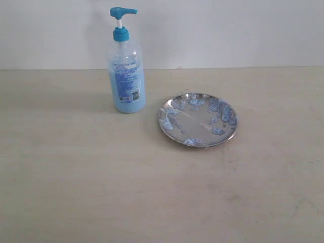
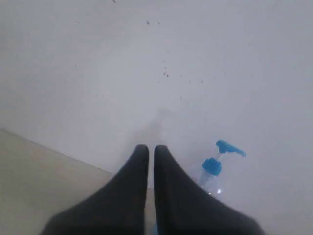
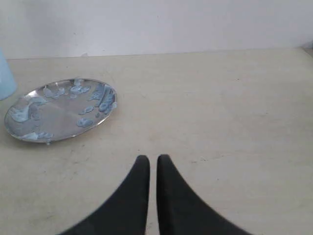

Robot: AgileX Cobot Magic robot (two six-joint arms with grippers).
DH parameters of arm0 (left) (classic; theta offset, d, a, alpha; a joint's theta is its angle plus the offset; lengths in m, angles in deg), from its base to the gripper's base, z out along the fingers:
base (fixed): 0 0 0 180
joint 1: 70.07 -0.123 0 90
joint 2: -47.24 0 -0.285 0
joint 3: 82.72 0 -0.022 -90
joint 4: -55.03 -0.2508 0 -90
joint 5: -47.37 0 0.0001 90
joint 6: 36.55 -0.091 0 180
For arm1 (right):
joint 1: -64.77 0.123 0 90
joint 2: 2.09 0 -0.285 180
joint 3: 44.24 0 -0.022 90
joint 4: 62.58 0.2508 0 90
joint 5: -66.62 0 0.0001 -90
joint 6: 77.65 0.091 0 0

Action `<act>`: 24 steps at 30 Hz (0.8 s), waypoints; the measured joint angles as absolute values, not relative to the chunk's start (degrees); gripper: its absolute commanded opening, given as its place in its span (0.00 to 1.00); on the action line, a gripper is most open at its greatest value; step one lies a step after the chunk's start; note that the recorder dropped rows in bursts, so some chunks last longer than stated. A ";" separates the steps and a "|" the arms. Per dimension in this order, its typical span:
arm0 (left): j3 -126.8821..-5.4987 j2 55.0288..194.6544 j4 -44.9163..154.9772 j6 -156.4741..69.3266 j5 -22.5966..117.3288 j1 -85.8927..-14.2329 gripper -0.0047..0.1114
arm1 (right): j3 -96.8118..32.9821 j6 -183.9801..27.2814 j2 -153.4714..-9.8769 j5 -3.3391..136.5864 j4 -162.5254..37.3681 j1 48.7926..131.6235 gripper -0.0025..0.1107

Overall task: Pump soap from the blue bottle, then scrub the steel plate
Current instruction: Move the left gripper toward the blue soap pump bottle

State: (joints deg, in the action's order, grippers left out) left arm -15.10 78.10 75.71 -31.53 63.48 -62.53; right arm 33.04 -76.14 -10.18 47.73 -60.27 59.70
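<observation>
- The desk (image 1: 101, 182) is a pale beige wood-grain surface, matte, with a few faint scuffs and small dark specks.
- Its back edge meets a plain white wall (image 1: 228, 30), which takes up the top of the exterior view.
- In the left wrist view the wall (image 2: 166, 73) carries a scatter of tiny dark specks, and a wedge of desk (image 2: 29, 181) shows beneath it.
- The bottle (image 1: 126, 76) stands upright near the desk's back edge, close to the wall. Its blue pump head is raised and the spout points along that edge, to the plate's side.
- Light blue soap (image 1: 129, 101) fills the lower part of the bottle, and the upper part is clear.
- The plate (image 1: 198, 122) lies flat on the desk near the bottle but apart from it, a little further from the back edge.
- Bluish-white blobs (image 1: 226, 114) dot the plate, mostly around the rim, while the middle is bare shiny steel.
- The left claw (image 2: 151, 152) has its dark fingers pressed together with nothing between them. It is aimed at the wall, with the bottle's pump (image 2: 227, 149) off to one side.
- The right claw (image 3: 153, 161) is also pressed together and empty. It hangs over bare desk (image 3: 220, 122), well apart from the plate (image 3: 54, 125).
- A pale blue sliver of the bottle (image 3: 5, 78) shows at the edge of the right wrist view, next to the plate.
</observation>
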 measured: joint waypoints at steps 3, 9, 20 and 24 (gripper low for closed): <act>-23.36 95.02 62.00 -28.35 69.23 -62.01 0.08 | 33.04 -76.14 -10.18 47.73 -60.27 59.70 0.04; -32.97 122.92 39.71 -16.31 84.56 -62.01 0.08 | 33.04 -76.14 -10.18 47.73 -60.27 59.70 0.04; -35.09 159.70 37.23 -13.13 115.42 -62.01 0.36 | 33.04 -76.14 -10.18 47.73 -60.27 59.70 0.04; -37.10 165.44 36.67 -16.77 115.65 -62.01 0.92 | 33.04 -76.14 -10.18 47.73 -60.27 59.70 0.04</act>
State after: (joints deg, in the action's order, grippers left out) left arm -37.10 165.44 36.67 -16.77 115.65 -62.01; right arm 33.04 -76.14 -10.18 47.73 -60.27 59.70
